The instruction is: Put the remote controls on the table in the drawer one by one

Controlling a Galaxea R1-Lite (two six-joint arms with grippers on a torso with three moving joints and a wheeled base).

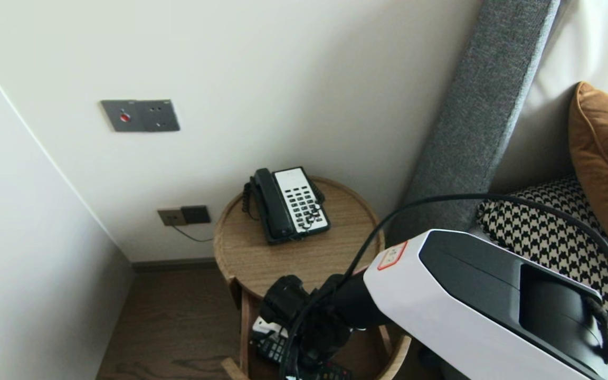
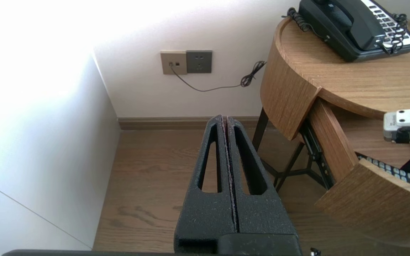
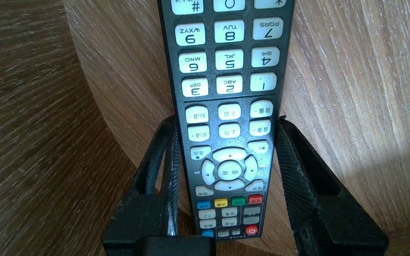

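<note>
**Right arm at the drawer of a bedside table.** The right gripper (image 3: 226,121) reaches down in front of a round wooden side table (image 1: 304,258), below the near edge of its top. There a curved drawer (image 2: 372,199) stands pulled out. The two black fingers (image 3: 162,167) clamp the long sides of a black remote control (image 3: 228,89), one finger against each edge, at the level of the arrow pad. The power-button end of the remote control lies nearest the wrist, and the number keys point away from it. The remote control is face up over the light wood of the drawer. In the left wrist view a strip of its keys shows just behind the drawer's curved front wall.

**Left arm.** The left gripper (image 2: 226,119) hangs parked beside the table, over the wood floor (image 2: 148,185). Its fingers are pressed flat together and hold nothing.

**Surroundings.**
- A black corded telephone (image 1: 288,203) with a white keypad sits near the far edge of the table top. Its handset is on the cradle, on the side toward the wall corner.
- A thin cable (image 2: 219,87) runs from a wall socket (image 2: 186,62) low on the wall toward the table.
- A grey switch panel (image 1: 140,115) with a red dot is mounted higher on the same wall.
- A grey upholstered headboard (image 1: 473,121) rises to the right of the table.
- A houndstooth cushion (image 1: 541,232) and a tan cushion (image 1: 607,158) lie beyond the headboard.
</note>
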